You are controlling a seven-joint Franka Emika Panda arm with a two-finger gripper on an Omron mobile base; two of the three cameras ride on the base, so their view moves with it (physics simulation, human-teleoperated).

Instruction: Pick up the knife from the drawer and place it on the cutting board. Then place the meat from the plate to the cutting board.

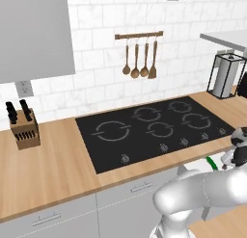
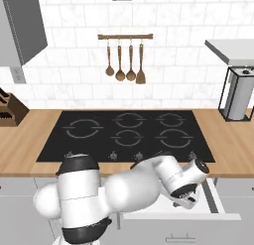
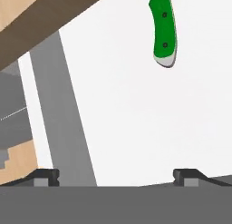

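One relation is deciding the coming move: where the small knife with the bright green handle (image 3: 163, 30) is lying from the two-finger gripper (image 3: 117, 177). The gripper is hanging over the pulled-out white drawer (image 3: 136, 119), under the front edge of the light wooden counter (image 1: 48, 169), and its two dark finger tips (image 3: 45, 177) are standing wide apart with nothing between them. In the hand view the knife is resting on the white drawer floor, well apart from the tips, ahead of them and a little toward the right-hand tip. Its long axis is running almost straight away from the camera, so nearly across the line that is joining the two tips. The rounded silver butt of the handle is pointing back to the gripper, and the blade end is leaving the top edge, so I cannot see the blade.

I judge that the hand is needing to travel forward and slightly to that side, then down, so that the handle is coming between the open jaws; little turning seems needed. In the left base view a green piece of the handle (image 1: 211, 163) is showing beside the white arm, at the right and near the front.
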